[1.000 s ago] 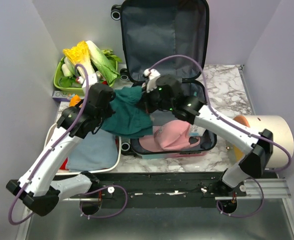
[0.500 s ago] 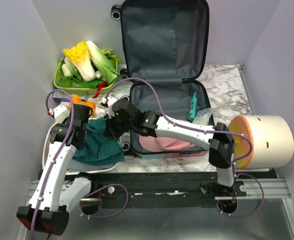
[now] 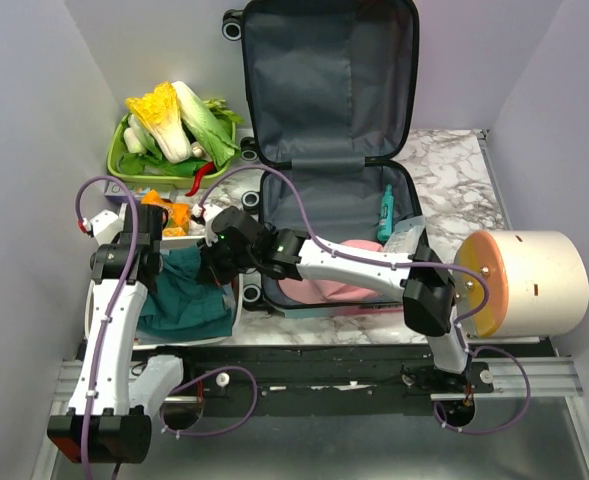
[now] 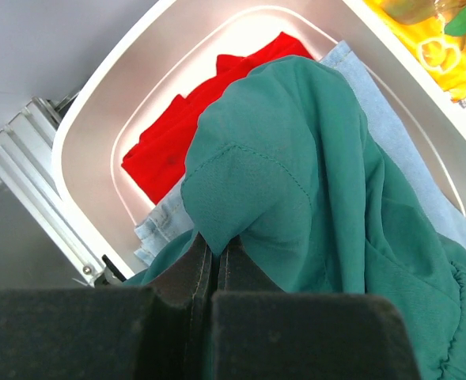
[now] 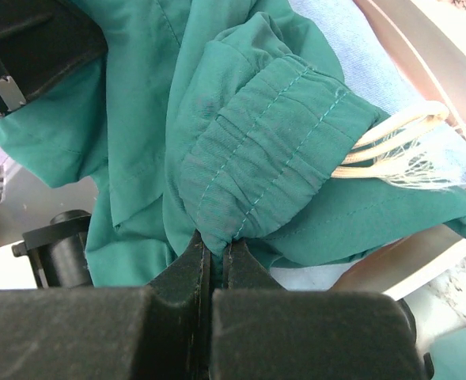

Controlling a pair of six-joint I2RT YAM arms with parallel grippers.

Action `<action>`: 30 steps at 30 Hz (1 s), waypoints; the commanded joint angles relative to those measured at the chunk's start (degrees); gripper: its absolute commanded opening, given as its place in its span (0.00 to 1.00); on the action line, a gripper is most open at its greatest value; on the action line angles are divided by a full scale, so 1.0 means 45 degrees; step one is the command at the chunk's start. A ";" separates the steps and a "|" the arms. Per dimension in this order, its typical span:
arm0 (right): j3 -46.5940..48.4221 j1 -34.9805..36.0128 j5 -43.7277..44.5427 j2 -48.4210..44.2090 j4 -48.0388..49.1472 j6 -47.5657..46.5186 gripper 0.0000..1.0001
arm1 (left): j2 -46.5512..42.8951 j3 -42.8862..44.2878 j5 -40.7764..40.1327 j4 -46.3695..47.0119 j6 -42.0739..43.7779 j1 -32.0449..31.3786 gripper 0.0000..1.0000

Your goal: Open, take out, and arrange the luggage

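Over the white basin [image 4: 90, 119] at the left, both grippers are closed on one green garment [image 3: 189, 300]. The left gripper [image 4: 214, 261] pinches a fold and the right gripper [image 5: 214, 252] pinches the gathered cuff. The garment hangs below the fingers onto a light blue cloth [image 4: 399, 150] and a red cloth [image 4: 173, 138]. The luggage [image 3: 324, 110] lies open to their right, its long side running away from the arms. Letting go seems next.
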 commanded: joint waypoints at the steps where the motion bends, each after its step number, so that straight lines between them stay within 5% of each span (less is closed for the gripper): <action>1: 0.0099 0.0175 0.0001 0.0441 0.0021 0.0232 0.01 | 0.0580 0.0210 -0.0287 0.0637 0.0550 0.0576 0.10; 3: 0.0079 0.0175 0.0431 0.0597 0.0021 0.0193 0.04 | 0.0990 0.0269 -0.0657 0.0442 0.0296 0.0674 0.20; 6: 0.0176 0.0156 0.1094 0.0871 -0.0271 0.0095 0.21 | 0.1381 0.0289 -0.0853 0.0421 0.0139 0.0947 0.36; 7: 0.0196 0.0137 0.1502 0.0891 -0.0388 -0.0021 0.35 | 0.1440 0.0269 -0.0854 0.0479 0.0158 0.0968 0.56; 10: 0.0139 0.0156 0.2592 0.0795 -0.0760 -0.0061 0.52 | 0.1597 0.0307 -0.0795 0.0617 0.0217 0.1046 0.99; 12: 0.0021 0.0137 0.3066 0.0367 -0.0760 -0.0139 0.65 | 0.1616 0.0794 -0.0698 0.0520 0.0353 0.1046 0.99; 14: -0.0096 0.0136 0.3554 -0.0005 -0.0780 -0.0509 1.00 | 0.1558 0.1572 -0.0464 0.0209 0.0296 0.1046 0.99; 21: -0.1442 0.0136 0.3210 -0.2388 0.0442 -0.2420 1.00 | 0.0037 0.0819 0.1878 0.0499 -0.1998 0.1046 0.99; 26: -0.3629 0.0156 -0.2893 -0.2956 0.3085 -0.6050 1.00 | -0.1719 -0.1931 0.2292 0.0927 -0.4039 0.1046 0.99; 30: -0.4628 0.0137 -0.4587 -0.2567 0.4374 -0.7559 1.00 | -0.1842 -0.2835 0.0814 0.1241 -0.4587 0.1143 0.99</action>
